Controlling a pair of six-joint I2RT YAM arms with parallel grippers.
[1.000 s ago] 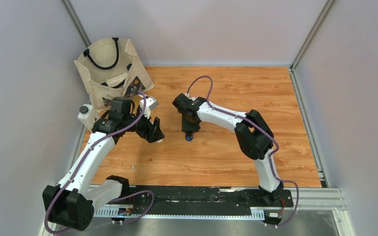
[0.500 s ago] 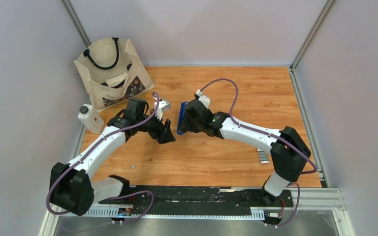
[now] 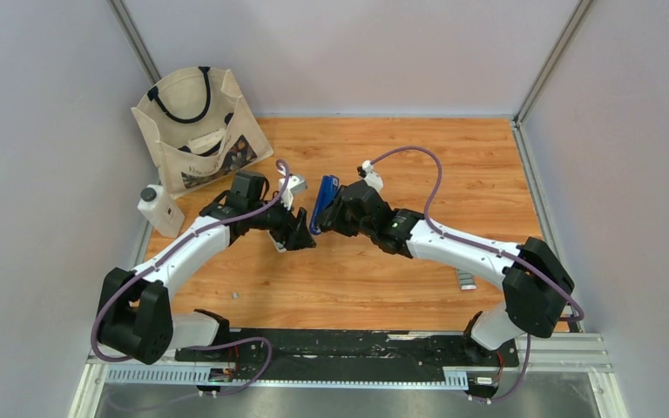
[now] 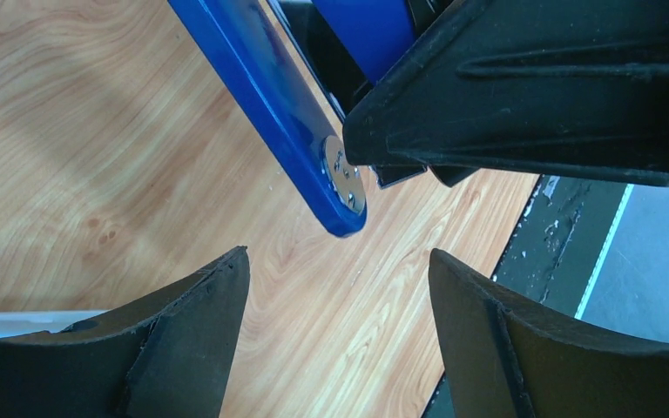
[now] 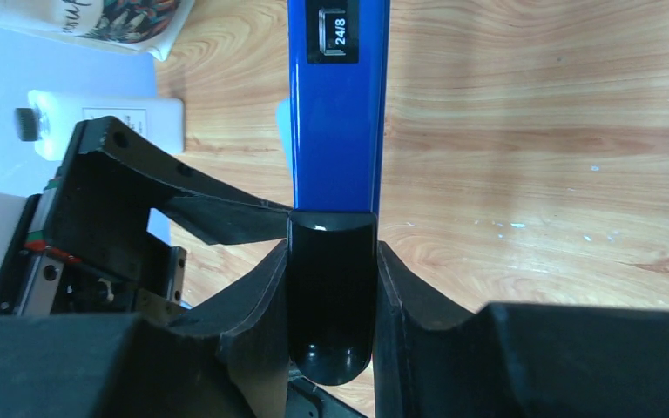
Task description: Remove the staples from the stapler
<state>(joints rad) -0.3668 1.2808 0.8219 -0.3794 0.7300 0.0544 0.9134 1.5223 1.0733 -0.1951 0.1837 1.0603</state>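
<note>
My right gripper (image 5: 331,261) is clenched on the blue stapler (image 3: 323,198). My left gripper (image 4: 338,296) gapes just below its tip. The staples (image 3: 466,279) lie on the table, well right of the stapler.

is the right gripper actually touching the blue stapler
Touching. The right wrist view shows the right gripper with both fingers pressed against the black end of the stapler, no gap either side.

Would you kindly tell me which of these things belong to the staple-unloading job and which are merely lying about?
Job in hand:
blue stapler, clamped in the right claw
left claw, open beside it
staples, lying loose

Lying about:
tote bag
white bottle
</note>
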